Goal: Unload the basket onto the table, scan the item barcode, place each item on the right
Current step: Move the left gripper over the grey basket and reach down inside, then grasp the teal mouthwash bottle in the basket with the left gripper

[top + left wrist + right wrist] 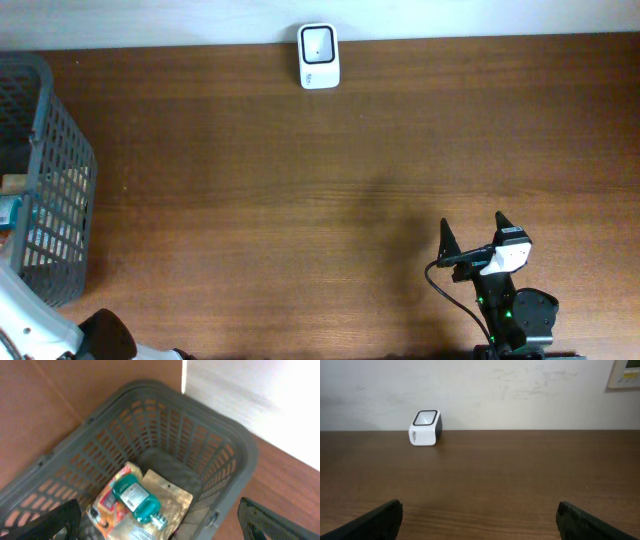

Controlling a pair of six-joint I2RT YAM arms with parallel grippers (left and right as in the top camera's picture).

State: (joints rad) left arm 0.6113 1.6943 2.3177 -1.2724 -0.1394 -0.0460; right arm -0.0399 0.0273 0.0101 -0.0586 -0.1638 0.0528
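Overhead, we judge the task barely begun: the scanner (319, 56) stands well apart from the basket (60, 150), with nothing held up to it. The left wrist view shows a teal bottle (136, 500) lying inside the basket, on its side atop a tan pouch (172, 495) and an orange packet (105, 502). It looks like the easiest item to take, though we cannot say which one is meant. Our left gripper (157, 522) hangs above the basket with its jaws wide apart, holding nothing. Our right gripper (473, 232) sits far from the basket, also spread and empty. Picking, carrying to the scanner and showing the barcode are all left to do. The table (250, 200) is dark brown wood, bare between basket and scanner. Behind it rises a scuffed white wall (520, 395) with a small panel (625, 372).
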